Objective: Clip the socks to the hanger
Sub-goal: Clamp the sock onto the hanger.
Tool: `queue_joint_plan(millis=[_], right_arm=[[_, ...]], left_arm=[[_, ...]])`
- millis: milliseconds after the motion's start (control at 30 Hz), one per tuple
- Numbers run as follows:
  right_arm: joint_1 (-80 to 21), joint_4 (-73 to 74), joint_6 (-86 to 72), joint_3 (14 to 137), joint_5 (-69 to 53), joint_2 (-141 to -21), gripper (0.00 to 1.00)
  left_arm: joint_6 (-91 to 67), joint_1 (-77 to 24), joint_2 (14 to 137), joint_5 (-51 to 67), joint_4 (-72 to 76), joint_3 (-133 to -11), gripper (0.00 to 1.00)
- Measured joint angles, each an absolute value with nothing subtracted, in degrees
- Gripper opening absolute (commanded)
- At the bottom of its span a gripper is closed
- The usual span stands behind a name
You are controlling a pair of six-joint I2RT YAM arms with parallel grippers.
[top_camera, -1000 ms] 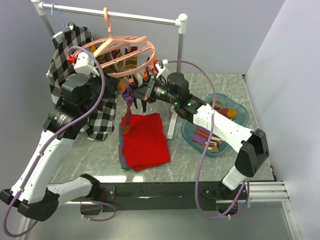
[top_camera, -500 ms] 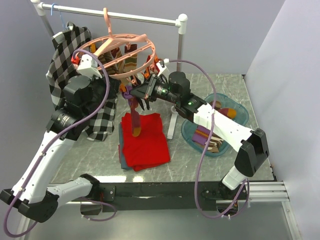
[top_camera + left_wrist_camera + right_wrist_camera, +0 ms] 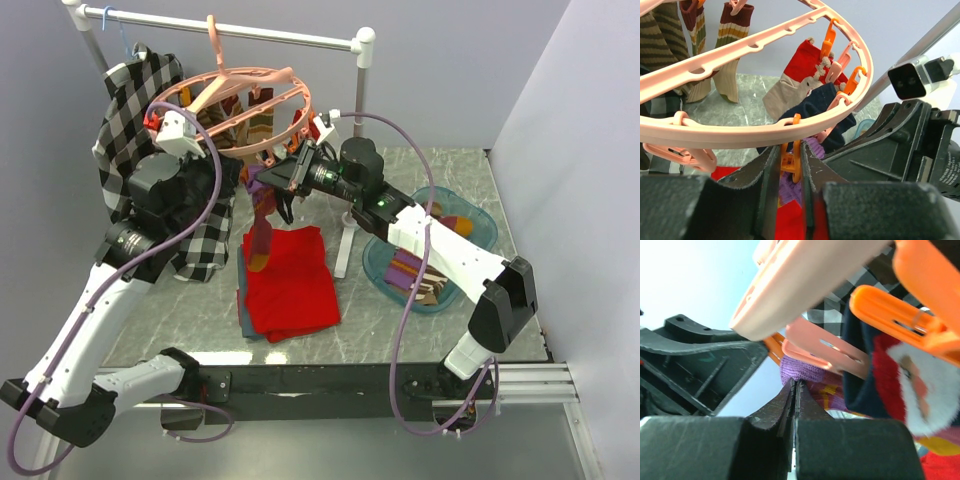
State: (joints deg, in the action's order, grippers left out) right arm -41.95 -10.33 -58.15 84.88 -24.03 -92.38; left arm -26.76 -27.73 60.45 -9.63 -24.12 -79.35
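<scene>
The salmon-pink hanger [image 3: 300,95] hangs from the rail, with several socks clipped on it. My left gripper [image 3: 791,160] is easing open on an orange clip [image 3: 796,131] under the hanger's ring [image 3: 740,132]. A purple sock with red and yellow [image 3: 790,192] sits just behind that clip. My right gripper [image 3: 795,386] is shut on the purple cuff of this sock [image 3: 802,371], held up beside pink and orange clips. In the top view the two grippers, left [image 3: 245,172] and right [image 3: 272,180], meet under the ring's near edge, and the sock [image 3: 262,232] dangles below them.
A folded red cloth [image 3: 290,280] lies on the table below the sock. A checked shirt [image 3: 130,110] hangs at the left on the white rail stand [image 3: 230,28], whose post [image 3: 352,180] stands behind my right arm. A blue tray [image 3: 372,262] with more socks sits at the right.
My right gripper has risen a little toward the ring's near edge. The sock has come up with the right gripper and its loose end has swung.
</scene>
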Motion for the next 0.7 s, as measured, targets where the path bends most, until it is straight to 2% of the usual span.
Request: queue_joint_plan(millis=[400,467,567,600,700], right_arm=[[-41.85,-11.9,-59.77,85.52,-25.39,-93.12,0.0],[-41.85,-12.29,-60.03,85.52,-25.65,-93.12,0.0],[-41.82,-12.93,-60.38,85.52,-26.04,-93.12,0.0],[-41.85,-12.93,-60.42,85.52,-26.09,-93.12,0.0],[-41.74,-12.88,-60.4,85.52,-26.09,-93.12,0.0]], left_arm=[[-28.69,-27.73,58.76,-9.72,-22.96,-78.15,0.28],[-28.99,-27.73,58.41,-9.74,-22.87,-78.08,0.34],[-29.56,-27.73,58.04,-9.78,-22.65,-78.08,0.5],[-29.74,-27.73,57.95,-9.74,-22.48,-78.06,0.62],[-30.06,-27.75,57.84,-9.5,-21.91,-78.06,0.78]])
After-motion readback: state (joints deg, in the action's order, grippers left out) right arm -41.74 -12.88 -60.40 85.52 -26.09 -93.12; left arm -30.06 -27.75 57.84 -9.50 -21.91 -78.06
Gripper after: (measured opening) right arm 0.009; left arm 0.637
